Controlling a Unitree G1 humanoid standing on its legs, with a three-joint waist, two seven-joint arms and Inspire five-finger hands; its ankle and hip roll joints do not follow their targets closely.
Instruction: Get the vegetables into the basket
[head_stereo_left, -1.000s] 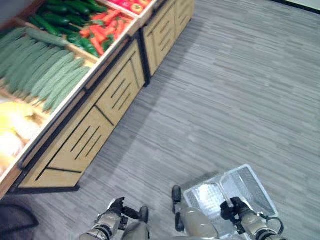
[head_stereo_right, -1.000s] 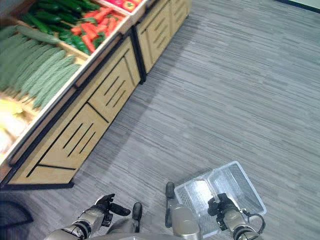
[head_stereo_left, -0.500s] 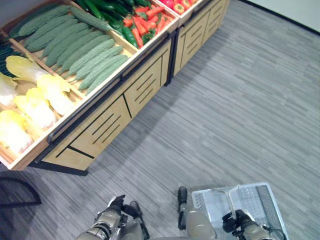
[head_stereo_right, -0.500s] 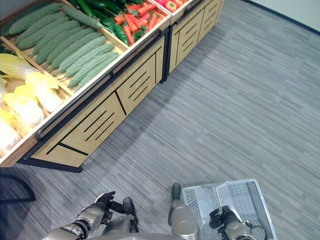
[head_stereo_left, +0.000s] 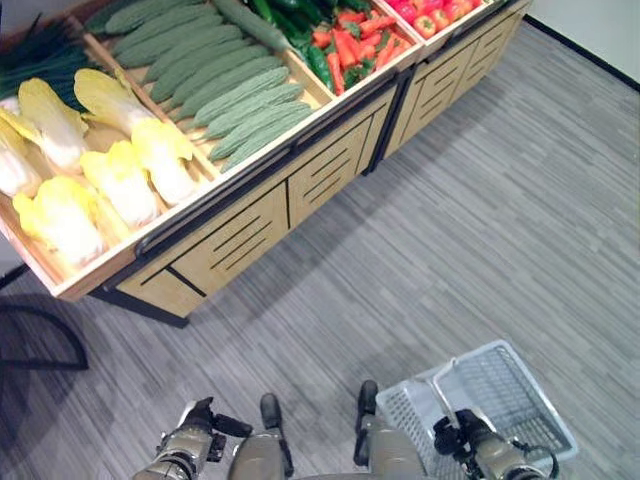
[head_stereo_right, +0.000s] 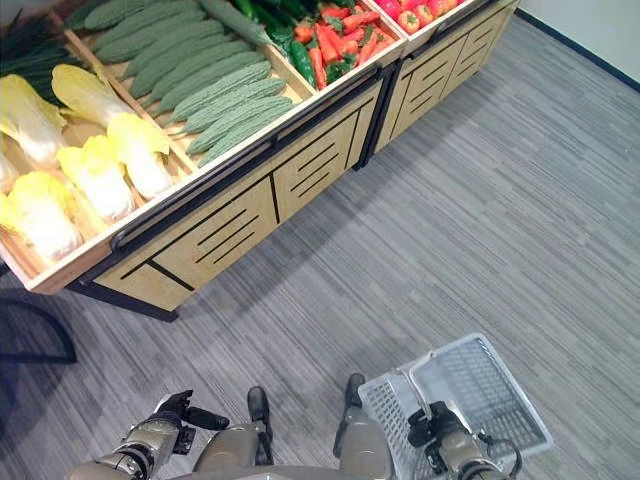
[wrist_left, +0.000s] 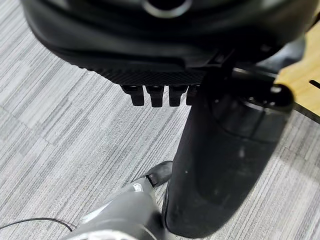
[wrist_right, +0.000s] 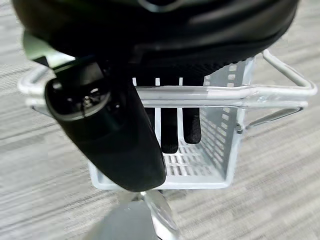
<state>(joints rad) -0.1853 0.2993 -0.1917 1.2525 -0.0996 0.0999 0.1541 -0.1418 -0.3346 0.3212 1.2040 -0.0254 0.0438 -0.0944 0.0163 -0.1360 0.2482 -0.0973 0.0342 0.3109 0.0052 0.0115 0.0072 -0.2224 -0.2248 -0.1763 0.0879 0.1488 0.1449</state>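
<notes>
A wooden produce stand (head_stereo_left: 250, 235) runs along the upper left. Its bins hold yellow cabbages (head_stereo_left: 120, 180), bumpy green gourds (head_stereo_left: 235, 90), red and green peppers (head_stereo_left: 345, 45) and red bell peppers (head_stereo_left: 430, 15). A white mesh basket (head_stereo_left: 520, 385) hangs low at the lower right, a good way from the stand. My right hand (head_stereo_left: 455, 437) is shut on the basket's metal handle (wrist_right: 210, 92), its fingers (wrist_right: 167, 130) curled under the bar. Nothing lies in the part of the basket that shows. My left hand (head_stereo_left: 192, 435) hangs at the lower left, fingers (wrist_left: 155, 95) spread, holding nothing.
Grey plank floor (head_stereo_left: 480, 230) stretches between me and the stand. A black curved frame (head_stereo_left: 45, 340) stands on the floor at the left, beside the stand's end. A dark baseboard (head_stereo_left: 590, 55) crosses the upper right corner.
The whole picture has shifted, so the camera moved: the cabbages and more of the stand have come into view. The basket stays in my right hand; the left hand stays low.
</notes>
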